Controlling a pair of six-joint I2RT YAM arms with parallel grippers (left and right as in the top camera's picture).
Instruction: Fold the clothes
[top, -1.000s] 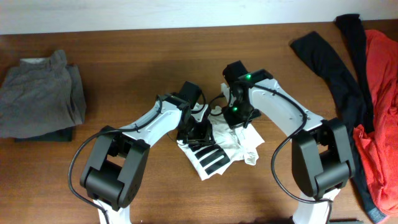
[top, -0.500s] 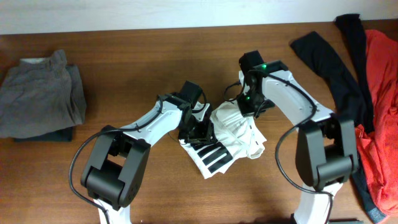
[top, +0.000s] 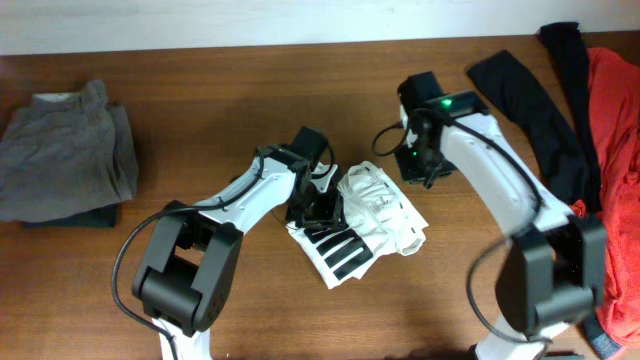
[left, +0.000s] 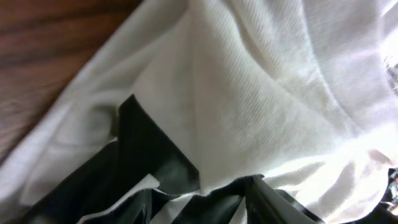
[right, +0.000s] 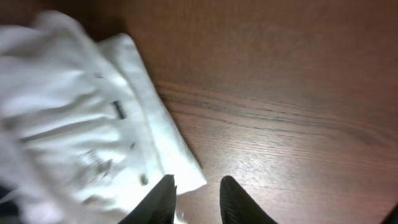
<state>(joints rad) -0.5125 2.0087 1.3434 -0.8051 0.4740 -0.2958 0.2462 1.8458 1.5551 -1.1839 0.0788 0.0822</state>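
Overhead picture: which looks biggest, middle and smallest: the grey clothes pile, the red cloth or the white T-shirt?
Largest: grey clothes pile and red cloth, about alike; the red cloth runs off the picture's edge, so I won't rank them.
Smallest: white T-shirt, bunched up.

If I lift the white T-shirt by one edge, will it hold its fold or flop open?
Probably flops: the white T-shirt lies crumpled in soft creases, so it looks limp. Likely light, and its fine knit in the left wrist view should grip rather than slip. A one-edge lift would likely let loose layers unfold.
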